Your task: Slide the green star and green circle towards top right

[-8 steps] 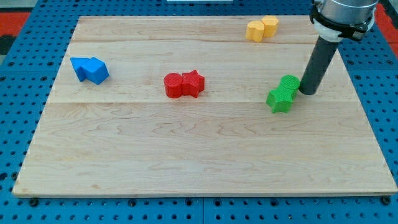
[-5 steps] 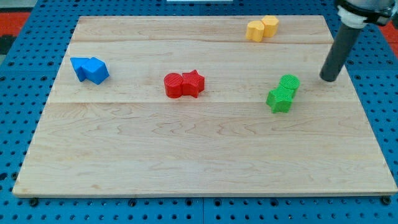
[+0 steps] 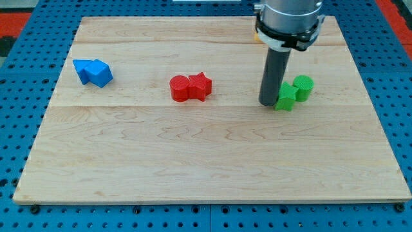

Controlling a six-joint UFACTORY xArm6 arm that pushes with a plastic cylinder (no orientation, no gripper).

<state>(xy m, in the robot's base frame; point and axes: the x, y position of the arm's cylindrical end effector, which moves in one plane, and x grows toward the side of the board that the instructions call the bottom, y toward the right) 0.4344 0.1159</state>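
— Pressing my tip against the left side of the green star, low on the pale, grained wooden bench. No fingers on this rig, just a smooth dark straight rod.

— Sitting where, the green circle?

— Sitting just up and right of the star, touching or nearly so; ribbed top showing on both.

— Lying elsewhere?

— Resting mid-board, the red circle against the red star. Huddling at the view's left, two angular blue blocks. Peeking out behind the arm at the top, a sliver of yellow block; shape hidden.
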